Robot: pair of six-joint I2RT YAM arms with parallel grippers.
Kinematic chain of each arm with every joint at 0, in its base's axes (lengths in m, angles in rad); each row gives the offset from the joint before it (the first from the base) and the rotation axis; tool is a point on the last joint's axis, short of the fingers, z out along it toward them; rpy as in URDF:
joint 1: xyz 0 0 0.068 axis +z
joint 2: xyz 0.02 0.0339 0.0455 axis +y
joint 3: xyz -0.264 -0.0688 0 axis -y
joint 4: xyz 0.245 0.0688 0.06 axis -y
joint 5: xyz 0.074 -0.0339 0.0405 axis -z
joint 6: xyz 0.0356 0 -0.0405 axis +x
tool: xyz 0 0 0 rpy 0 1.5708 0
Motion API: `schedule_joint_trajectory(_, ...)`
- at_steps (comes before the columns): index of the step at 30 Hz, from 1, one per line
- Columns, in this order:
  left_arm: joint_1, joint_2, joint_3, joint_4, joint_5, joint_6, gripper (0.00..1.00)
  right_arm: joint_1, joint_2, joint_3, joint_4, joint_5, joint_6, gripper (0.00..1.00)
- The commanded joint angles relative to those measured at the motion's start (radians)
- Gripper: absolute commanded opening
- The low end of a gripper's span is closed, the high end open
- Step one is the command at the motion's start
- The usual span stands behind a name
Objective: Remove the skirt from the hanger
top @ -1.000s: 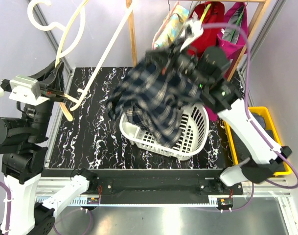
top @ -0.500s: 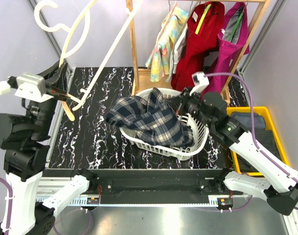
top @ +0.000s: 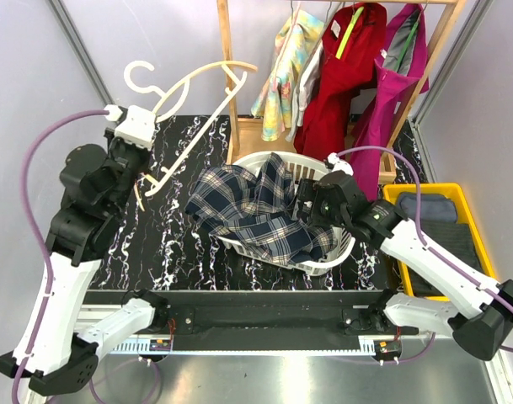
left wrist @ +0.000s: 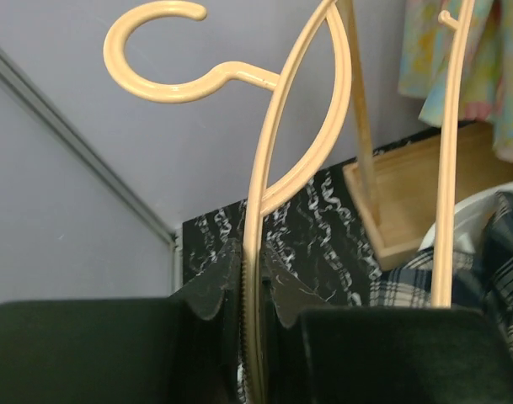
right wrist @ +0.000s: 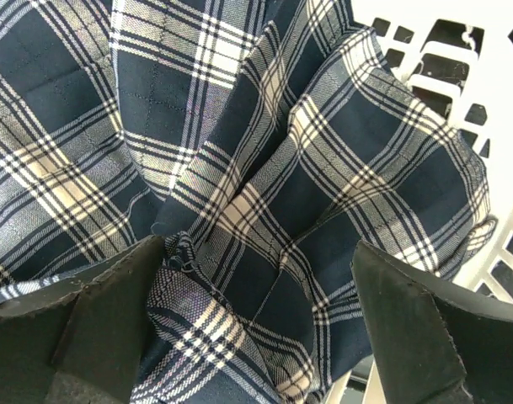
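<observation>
Top external: the navy-and-white plaid fabric skirt [top: 256, 210] lies heaped in the white plastic laundry basket [top: 248, 160], apart from the cream plastic hanger [left wrist: 253, 219] that my left gripper [left wrist: 252, 290] pinches tight. My right gripper [right wrist: 258, 252] hangs spread wide over the plaid, holding nothing. Removal looks done; next, lift the right arm clear without snagging cloth.

Setting: robotics test cell in a laboratory. Grey wall panels [top: 20, 84] and aluminium frame posts [top: 81, 50] enclose a black marbled table [top: 172, 244]. A wooden garment rack [top: 225, 84] stands behind the right gripper [top: 311, 202], a white laundry basket [top: 290, 160] beneath it, and a yellow bin [top: 433, 188] to its right.
</observation>
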Motion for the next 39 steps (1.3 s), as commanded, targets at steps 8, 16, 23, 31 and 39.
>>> schedule_joint_trajectory(8, -0.123, 0.3, 0.216, 0.087, -0.263, 0.412, 0.0, 0.005, -0.155, 0.061, 0.04, 0.065, -0.008, 1.0)
schedule_joint_trajectory(16, -0.186, 0.455, 0.196, 0.432, -0.352, 0.798, 0.0, 0.005, -0.247, -0.002, 0.073, 0.057, 0.012, 1.0)
schedule_joint_trajectory(23, -0.261, 0.474, 0.094, 0.754, -0.376, 1.042, 0.0, 0.005, -0.289, -0.056, 0.104, 0.044, 0.005, 1.0)
schedule_joint_trajectory(31, -0.319, 0.575, 0.171, 0.825, -0.387, 1.141, 0.0, 0.003, -0.3, -0.082, 0.144, 0.008, -0.003, 1.0)
schedule_joint_trajectory(39, -0.305, 0.8, 0.47, 0.808, -0.366, 1.141, 0.0, 0.005, -0.342, -0.109, 0.153, -0.015, 0.011, 0.99)
